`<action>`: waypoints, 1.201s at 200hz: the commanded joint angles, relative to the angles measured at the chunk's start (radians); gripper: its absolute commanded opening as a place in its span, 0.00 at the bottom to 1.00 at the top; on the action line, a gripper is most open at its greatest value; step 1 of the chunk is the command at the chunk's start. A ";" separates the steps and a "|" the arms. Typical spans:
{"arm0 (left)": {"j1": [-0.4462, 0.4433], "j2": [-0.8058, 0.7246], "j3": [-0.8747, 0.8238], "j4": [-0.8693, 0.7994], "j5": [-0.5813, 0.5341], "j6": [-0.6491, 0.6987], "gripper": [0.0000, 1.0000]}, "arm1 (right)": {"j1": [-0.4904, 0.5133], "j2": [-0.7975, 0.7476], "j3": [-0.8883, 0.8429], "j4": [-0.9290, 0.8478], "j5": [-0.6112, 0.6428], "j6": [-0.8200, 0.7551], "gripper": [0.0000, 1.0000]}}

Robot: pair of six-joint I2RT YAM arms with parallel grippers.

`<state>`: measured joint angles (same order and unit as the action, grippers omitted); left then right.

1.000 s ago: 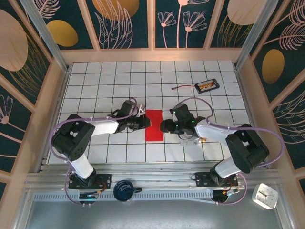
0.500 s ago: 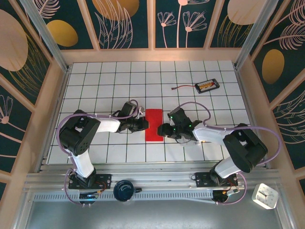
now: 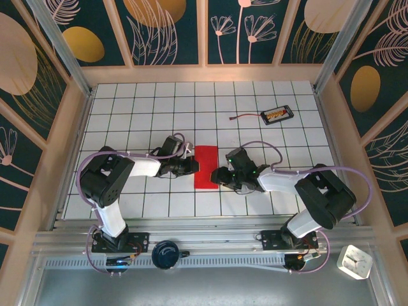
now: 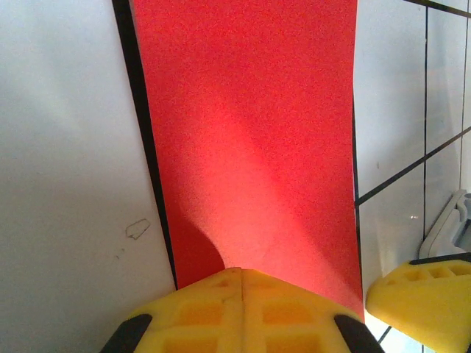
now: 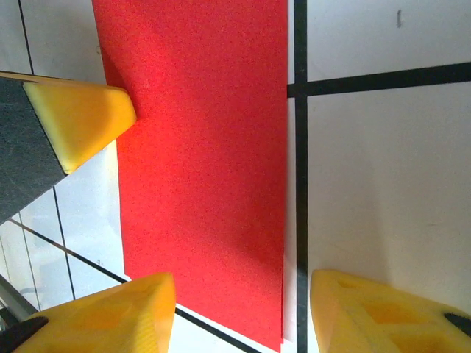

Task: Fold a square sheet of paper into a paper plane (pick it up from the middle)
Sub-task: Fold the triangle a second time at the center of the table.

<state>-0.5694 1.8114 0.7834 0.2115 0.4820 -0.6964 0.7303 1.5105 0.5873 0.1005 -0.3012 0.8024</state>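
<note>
Paper (image 3: pixel 205 167), bright red, lies at the middle of the white tiled table (image 3: pixel 127 121). It is a narrow strip, with its long sides running from near to far. It is about one tile wide and two tiles long, and it lies between the two grippers.

The left gripper (image 3: pixel 193 166) reaches in from the left and meets the left side of the paper. In the left wrist view its yellow fingers (image 4: pixel 199 312) are pressed together with no gap. The paper runs right up to their tips. There the sheet rises a little and has a curved shadow on it. As far as this view shows, the gripper is closed over the face of the paper.

The right gripper (image 3: pixel 218 175) is at the right side of the strip, toward its near end. Its jaws stand apart and hold nothing. In the right wrist view one yellow finger (image 5: pixel 110 312) overlaps a corner of the paper and the other is over bare tile. One long edge of the paper lies in the gap between them. I cannot tell if these fingers touch the table.

A small black tray with a cable (image 3: pixel 276 115) lies far right on the table, well apart from the paper.
</note>
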 commanded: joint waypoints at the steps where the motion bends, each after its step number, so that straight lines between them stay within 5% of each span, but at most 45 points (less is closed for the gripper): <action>1: 0.001 0.039 -0.026 -0.034 -0.016 0.029 0.01 | 0.032 0.019 -0.024 0.029 -0.048 0.039 0.51; 240: 0.000 0.032 -0.021 -0.044 -0.016 0.041 0.01 | 0.039 -0.019 -0.011 0.016 -0.009 0.082 0.47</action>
<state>-0.5694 1.8114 0.7834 0.2119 0.4850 -0.6807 0.7696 1.5078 0.5545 0.1604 -0.3336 0.8932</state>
